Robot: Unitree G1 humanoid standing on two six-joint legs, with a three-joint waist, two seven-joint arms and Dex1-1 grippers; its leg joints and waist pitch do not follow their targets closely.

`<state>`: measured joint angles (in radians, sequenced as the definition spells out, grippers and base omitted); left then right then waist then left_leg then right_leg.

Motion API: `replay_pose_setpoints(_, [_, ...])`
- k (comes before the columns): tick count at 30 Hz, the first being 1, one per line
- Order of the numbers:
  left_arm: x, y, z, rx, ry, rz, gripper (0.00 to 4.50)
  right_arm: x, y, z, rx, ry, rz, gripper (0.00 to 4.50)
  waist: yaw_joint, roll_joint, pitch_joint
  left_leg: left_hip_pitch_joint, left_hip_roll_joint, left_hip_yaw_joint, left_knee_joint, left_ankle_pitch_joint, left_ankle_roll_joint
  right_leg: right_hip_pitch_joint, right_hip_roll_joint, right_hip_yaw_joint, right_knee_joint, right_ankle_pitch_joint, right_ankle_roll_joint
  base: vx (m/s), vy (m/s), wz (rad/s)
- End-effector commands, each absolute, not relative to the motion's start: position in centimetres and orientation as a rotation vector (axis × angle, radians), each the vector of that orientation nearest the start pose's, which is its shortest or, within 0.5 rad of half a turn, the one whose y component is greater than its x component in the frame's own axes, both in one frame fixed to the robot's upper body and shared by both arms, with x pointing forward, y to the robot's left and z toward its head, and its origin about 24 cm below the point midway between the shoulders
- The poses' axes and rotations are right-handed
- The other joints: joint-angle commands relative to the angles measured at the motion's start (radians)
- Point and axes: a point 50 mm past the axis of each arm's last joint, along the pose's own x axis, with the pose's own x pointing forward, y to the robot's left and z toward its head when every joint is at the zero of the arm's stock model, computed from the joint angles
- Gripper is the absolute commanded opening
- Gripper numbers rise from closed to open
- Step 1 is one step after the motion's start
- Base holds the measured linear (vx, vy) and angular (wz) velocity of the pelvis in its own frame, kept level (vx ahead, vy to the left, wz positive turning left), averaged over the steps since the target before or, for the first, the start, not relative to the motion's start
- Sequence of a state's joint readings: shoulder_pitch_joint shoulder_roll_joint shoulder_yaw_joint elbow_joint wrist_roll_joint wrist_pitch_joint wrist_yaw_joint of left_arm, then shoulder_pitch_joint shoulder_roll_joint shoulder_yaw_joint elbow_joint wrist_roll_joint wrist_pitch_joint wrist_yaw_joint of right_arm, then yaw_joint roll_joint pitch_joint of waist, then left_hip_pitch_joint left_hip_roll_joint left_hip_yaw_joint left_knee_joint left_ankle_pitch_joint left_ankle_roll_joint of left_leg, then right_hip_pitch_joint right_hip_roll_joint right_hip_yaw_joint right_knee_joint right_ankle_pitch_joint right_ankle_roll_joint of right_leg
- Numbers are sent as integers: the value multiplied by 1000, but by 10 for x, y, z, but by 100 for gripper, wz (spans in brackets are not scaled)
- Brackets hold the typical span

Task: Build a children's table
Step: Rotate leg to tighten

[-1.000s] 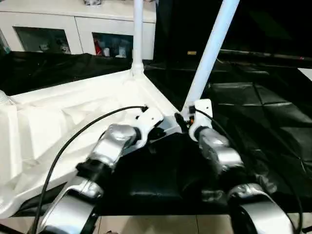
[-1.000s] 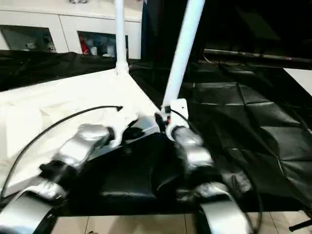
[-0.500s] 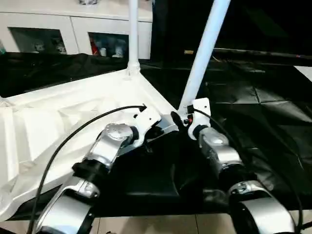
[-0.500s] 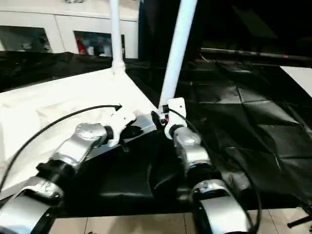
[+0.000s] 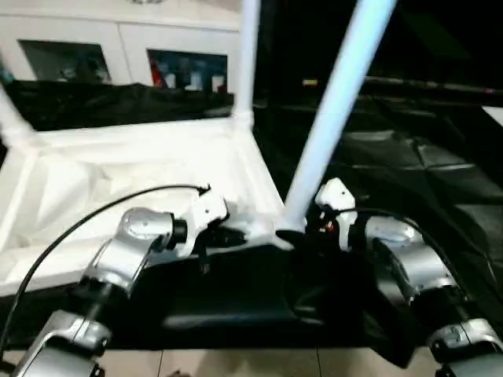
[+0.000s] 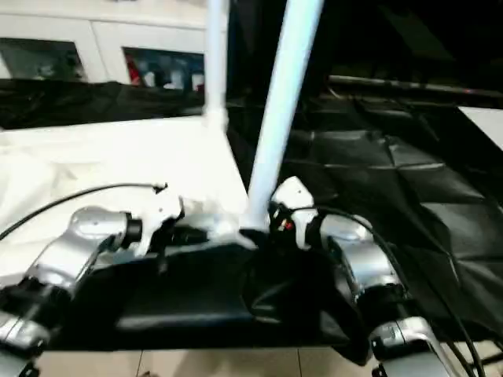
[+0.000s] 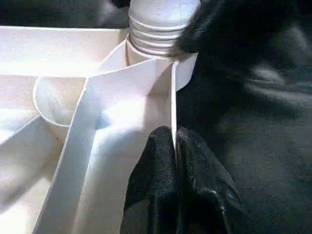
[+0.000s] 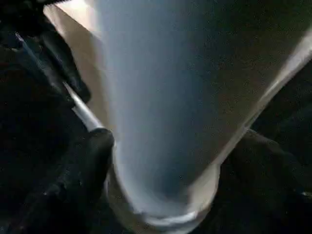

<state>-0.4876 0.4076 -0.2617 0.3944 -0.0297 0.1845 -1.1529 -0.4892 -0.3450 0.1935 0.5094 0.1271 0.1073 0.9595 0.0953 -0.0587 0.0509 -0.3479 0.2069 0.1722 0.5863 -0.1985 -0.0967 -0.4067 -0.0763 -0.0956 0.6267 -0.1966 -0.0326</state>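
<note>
A: Where is the children's table?

B: The white tabletop lies upside down on the black-covered surface, ribbed underside facing up. Three white legs rise from it: one at the near corner, one at the far corner, and a third at the left edge of the head view.

A: What are the arms doing?

B: The left gripper has its jaws pinched shut on the thin rim of the tabletop, just beside the near corner socket. The right gripper has its jaws spread around the base of the near leg, one black finger pressed on each side.

A: Anything behind?

B: A white cabinet with glass doors.
</note>
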Motion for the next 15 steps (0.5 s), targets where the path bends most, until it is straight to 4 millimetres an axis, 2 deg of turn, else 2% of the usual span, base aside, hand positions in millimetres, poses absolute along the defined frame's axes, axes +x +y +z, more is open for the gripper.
replay_pose_setpoints(1, [298,128,61,322,362,-1355,0,316,-143,55,-206,283,1058,398,-1,-7,-56,-4,30,-1,-66,-119,57,57,-73,63,-81,-228,-156,0,0,0])
replay_pose_setpoints(3, [298,129,61,321,363,-1355,0,315,-142,55,-195,285,1063,398,-1,-8,-57,-4,29,-1,-65,-106,58,58,-72,63,-78,-203,-157,0,0,0])
replay_pose_setpoints(4, [298,130,61,320,365,-1355,0,315,-142,56,-195,288,1068,371,-1,-10,-58,-5,29,-1,-64,-102,58,59,-73,63,-77,-197,-157,0,0,0])
replay_pose_setpoints(5, [297,130,61,321,367,-1355,0,315,-142,55,-197,291,1072,371,-2,-14,-58,-6,28,-1,-63,-94,60,60,-72,63,-76,-187,-157,0,0,0])
replay_pose_setpoints(8, [296,130,60,320,371,-1356,0,314,-141,54,-213,305,1083,357,-1,-13,-58,-7,28,0,-62,-86,63,61,-74,63,-76,-187,-156,0,0,0])
replay_pose_setpoints(9, [296,130,60,319,372,-1357,0,314,-141,53,-216,309,1085,334,-2,-14,-57,-7,27,0,-63,-88,62,60,-73,63,-77,-194,-154,0,0,0])
replay_pose_setpoints(12, [295,130,61,318,374,-1355,0,313,-141,52,-222,315,1084,323,-2,-14,-58,-7,28,-1,-62,-86,61,61,-73,63,-76,-195,-153,0,0,0])
replay_pose_setpoints(15, [295,131,61,318,376,-1354,0,313,-141,52,-220,316,1081,289,-3,-12,-58,-7,27,-1,-62,-87,60,61,-73,63,-76,-195,-153,0,0,0])
